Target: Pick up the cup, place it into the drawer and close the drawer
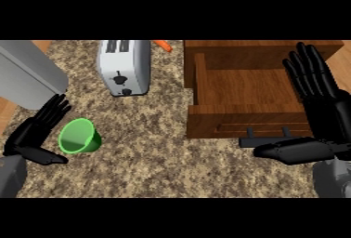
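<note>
We see a speckled brown stone bench [151, 144] filling most of the head view. On its right side stands a wooden drawer [247, 86], pulled open, with its bare wooden floor showing and nothing lying in it. At the upper left a large grey box [27, 69] runs off the edge, and beside it a silver toaster [125, 65] lies with its slots toward the top.

Our right hand [322, 116] is over the drawer's right side. Its fingers are straight and pointing away from us, and its thumb is stretched leftward just below the drawer's front; it holds nothing. Our left hand [34, 132] is at the lower left, fingers straight and thumb spread wide, likewise holding nothing.

The cup [79, 136] sits on the bench just right of that hand, in the gap between its fingers and thumb, well apart from the drawer. We cannot tell whether it touches the hand. It is bright green and plain, with a pale round rim, a shaded inside and a darker outer wall on its right.

A black handle [270, 138] juts from the drawer's front, and a small orange thing [162, 44] peeks out beyond the toaster.
</note>
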Available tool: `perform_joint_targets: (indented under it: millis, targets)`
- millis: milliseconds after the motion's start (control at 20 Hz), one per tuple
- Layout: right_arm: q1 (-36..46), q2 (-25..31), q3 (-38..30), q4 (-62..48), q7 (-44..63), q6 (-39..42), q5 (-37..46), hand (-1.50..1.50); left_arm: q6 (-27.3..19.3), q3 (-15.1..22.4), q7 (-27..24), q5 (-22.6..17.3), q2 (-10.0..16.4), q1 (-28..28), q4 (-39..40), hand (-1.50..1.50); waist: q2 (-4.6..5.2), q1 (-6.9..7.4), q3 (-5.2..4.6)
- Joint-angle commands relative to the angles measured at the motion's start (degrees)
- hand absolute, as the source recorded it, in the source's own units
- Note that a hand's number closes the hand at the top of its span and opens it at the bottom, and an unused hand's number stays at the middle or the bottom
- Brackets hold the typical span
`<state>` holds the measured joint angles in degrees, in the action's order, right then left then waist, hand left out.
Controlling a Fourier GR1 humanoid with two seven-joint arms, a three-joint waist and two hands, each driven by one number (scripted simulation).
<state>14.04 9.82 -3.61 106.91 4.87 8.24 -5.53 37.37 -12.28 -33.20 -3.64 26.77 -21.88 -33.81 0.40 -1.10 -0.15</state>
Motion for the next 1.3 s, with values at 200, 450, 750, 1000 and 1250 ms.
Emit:
perform_joint_targets:
  millis: [200, 450, 750, 1000, 1250]
  targets:
    - [0.33, 1.66, -3.15, -1.57, -1.21, 2.22, -2.9, -1.5, -0.69, 3.25, -17.64, 7.24, -0.6, -0.91, 11.66, -1.5, 0.33, -0.54, -0.1]
    - [2.72, 0.96, -2.52, -1.53, 1.03, 0.61, -2.1, -1.5, -1.84, 3.65, -19.82, 7.74, -1.9, -2.9, 16.13, -1.5, 0.59, -1.06, -0.24]
    - [1.21, 1.53, -1.75, 2.0, 1.69, 1.38, -1.95, -1.5, -0.7, 3.19, -22.49, 7.23, -0.69, -4.29, 18.1, -1.5, 0.47, -1.56, -0.29]
    - [1.84, 1.59, -1.24, 3.7, 3.57, 1.52, -2.54, -1.5, -4.16, 4.79, -26.08, 8.95, -3.8, -2.81, 19.17, -1.5, 0.21, -1.24, -0.24]
    - [3.23, 1.67, -1.81, -0.4, 1.95, 1.98, -2.47, -1.5, -4.0, 4.94, -25.65, 9.17, -3.46, -6.47, 20.26, -1.5, 0.68, -1.53, -0.29]
